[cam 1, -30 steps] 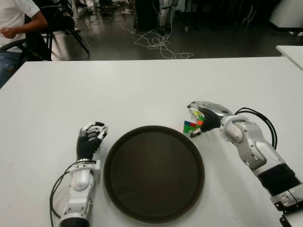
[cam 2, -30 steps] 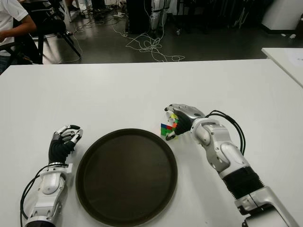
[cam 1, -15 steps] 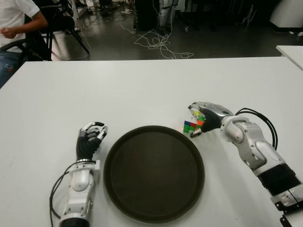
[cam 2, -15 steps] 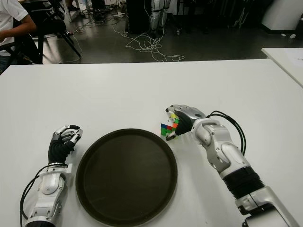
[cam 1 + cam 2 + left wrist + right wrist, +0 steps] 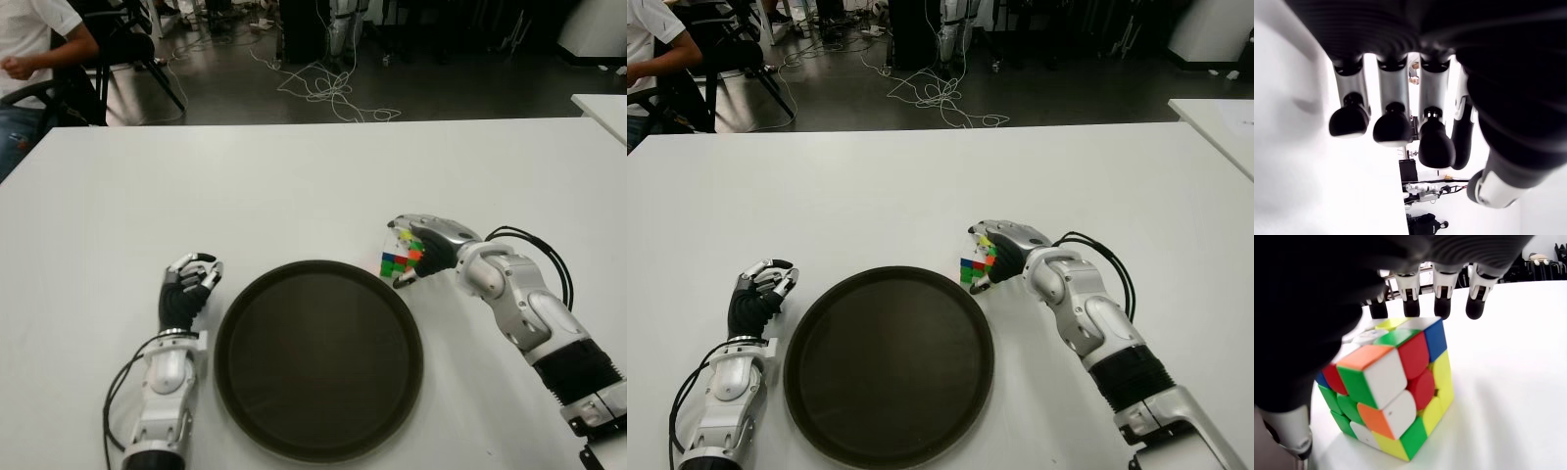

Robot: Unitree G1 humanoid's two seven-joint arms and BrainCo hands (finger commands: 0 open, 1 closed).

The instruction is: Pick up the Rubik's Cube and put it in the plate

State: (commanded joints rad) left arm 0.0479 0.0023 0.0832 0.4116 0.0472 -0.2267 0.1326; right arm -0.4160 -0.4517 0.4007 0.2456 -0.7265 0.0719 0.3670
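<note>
1 white table (image 5: 294, 186), cables on dark floor (image 5: 328, 93) behind — right hand (image 5: 419, 251) over Rubik's Cube (image 5: 396, 257), left hand (image 5: 186, 289) curled, empty.

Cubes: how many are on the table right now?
1. The cube sits on the table just past the plate rim, under the right robot hand. None looks hidden.

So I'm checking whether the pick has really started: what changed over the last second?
Very little. The right hand is still curled over the cube, and both have stayed in place; the cube still sits on the table just off the plate's far right rim, not lifted. The left hand stays curled and idle left of the plate, which hasn't moved.
</note>
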